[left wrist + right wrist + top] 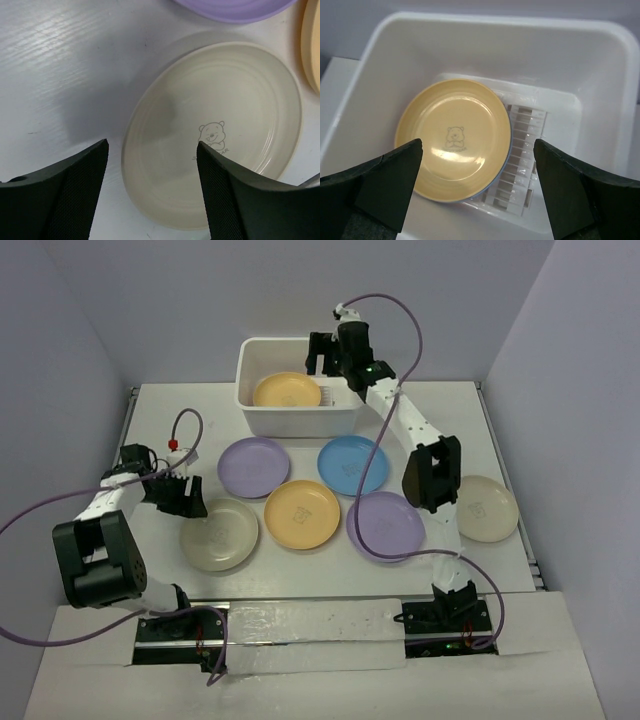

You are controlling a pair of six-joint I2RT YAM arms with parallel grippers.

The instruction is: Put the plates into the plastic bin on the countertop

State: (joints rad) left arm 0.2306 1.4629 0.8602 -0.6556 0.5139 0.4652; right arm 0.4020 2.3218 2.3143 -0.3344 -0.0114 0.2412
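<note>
The white plastic bin [300, 418] stands at the back of the countertop [180, 410]. In it lies a yellow-orange plate [287, 390] on top of a blue-rimmed one [508, 159]. My right gripper [330, 360] hangs open and empty above the bin [495, 20], over the yellow plate [454, 137]. On the countertop lie two purple plates [254, 466] [390, 525], a blue plate [353, 464], a yellow-orange plate [302, 513] and two cream plates [219, 534] [485, 508]. My left gripper [185, 502] is open just above the left cream plate [215, 130], straddling its left rim.
Pale lavender walls [60, 370] frame the countertop on three sides. The bin's slotted base [520, 150] shows to the right of the stacked plates. A purple plate's edge [235, 7] and a yellow-orange plate's edge [312, 40] lie close beyond the cream plate.
</note>
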